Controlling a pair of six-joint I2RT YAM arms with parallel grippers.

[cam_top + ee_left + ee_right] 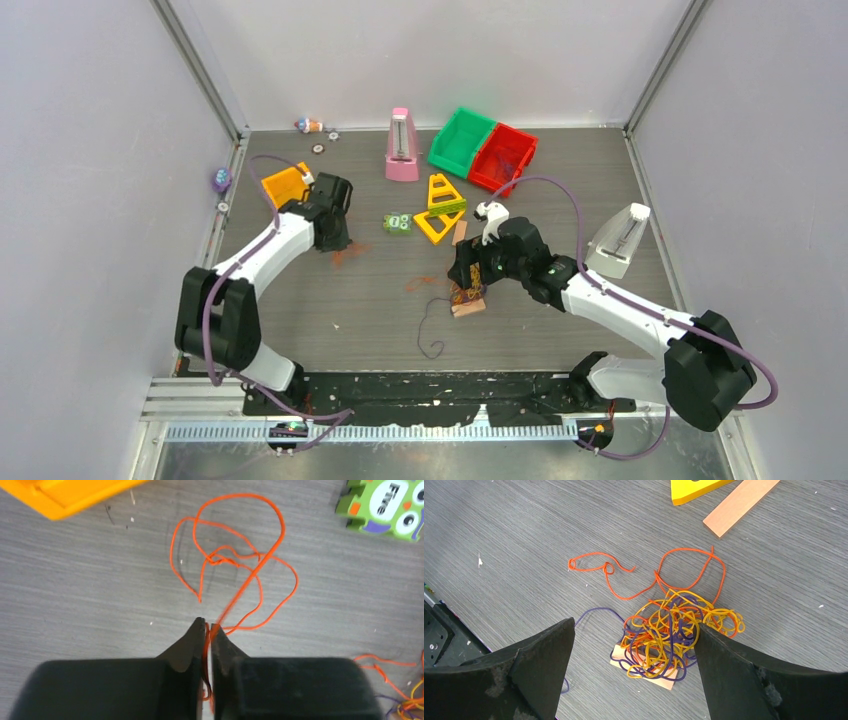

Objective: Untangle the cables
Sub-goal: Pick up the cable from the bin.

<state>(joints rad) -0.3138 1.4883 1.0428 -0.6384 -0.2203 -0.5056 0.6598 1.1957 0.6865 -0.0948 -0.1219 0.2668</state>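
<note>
The left pincer [207, 625] is pressed together on an orange strand [235, 555], pinching it between the fingertips. The rest of the strand lies in slack loops on the grey tabletop [75, 590] just ahead. An orange bin [75, 495] sits beyond it on one side and a green number tile [390, 510] on the other.

Well apart, toward the middle of the tabletop, the right pincer [634, 625] hangs spread wide and holds nothing. Below it, framed between its two black fingers [539, 650] in the wrist view, lies the tangle of cables [669, 635], a knot of yellow, orange-red and dark purple strands. The knot rests partly on a small wooden block [669, 684]. A loose orange-red strand [596, 567] trails out from it and lies flat beside it. A dark purple strand [432, 325] runs from the knot toward the near edge in the overhead view.

A flat wooden stick [741, 505] and yellow triangles [440, 195] lie just past the tangle. A pink metronome [402, 145], a green bin [462, 140] and a red bin [503, 155] stand along the far side, and a white metronome [620, 240] stands to the right.
</note>
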